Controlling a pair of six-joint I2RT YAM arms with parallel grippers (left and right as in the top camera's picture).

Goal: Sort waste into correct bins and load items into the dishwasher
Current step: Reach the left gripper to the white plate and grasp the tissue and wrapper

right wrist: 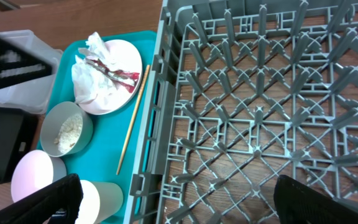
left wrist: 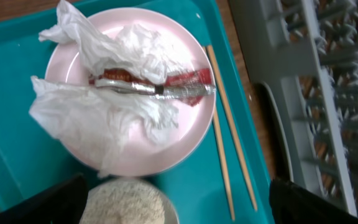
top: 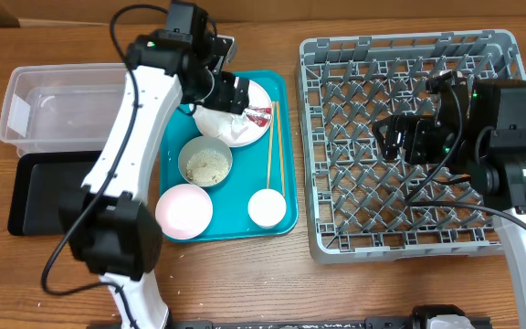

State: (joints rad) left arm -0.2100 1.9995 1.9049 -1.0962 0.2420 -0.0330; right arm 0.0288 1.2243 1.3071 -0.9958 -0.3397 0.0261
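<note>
- Large square grey plastic dish rack (top: 409,137): right side of the table, nothing loaded. Right gripper (right wrist: 179,186) hovers over its left half, jaws wide apart, holding nothing.
- Large teal rectangular tray (top: 277,96): just left of the rack, carries all dishes and waste.
- Clear rectangular plastic tub (top: 53,105) and shallow black rectangular tray (top: 35,192): left of the teal tray, the tub behind the black one. Both look empty.
- Round pale-pink plate (left wrist: 185,130): far end of the teal tray. Left gripper (left wrist: 176,190) hangs right over it, jaws spread wide, nothing held.
- Crumpled white paper napkins (left wrist: 86,118): piled on the plate, just ahead of the left jaws.
- Pair of thin wooden chopsticks (left wrist: 229,137): on the teal tray beside the plate, long axis along the rack wall.
- Small red-and-white wrapper (left wrist: 185,79): on top of the napkins. Its long axis runs roughly in line with the gap between the left fingers, so I'd rotate the wrist to pinch across it.
- Left arm is clearly nearer; right arm is well apart.
- No readable print or brand on the wrapper or anything else.
</note>
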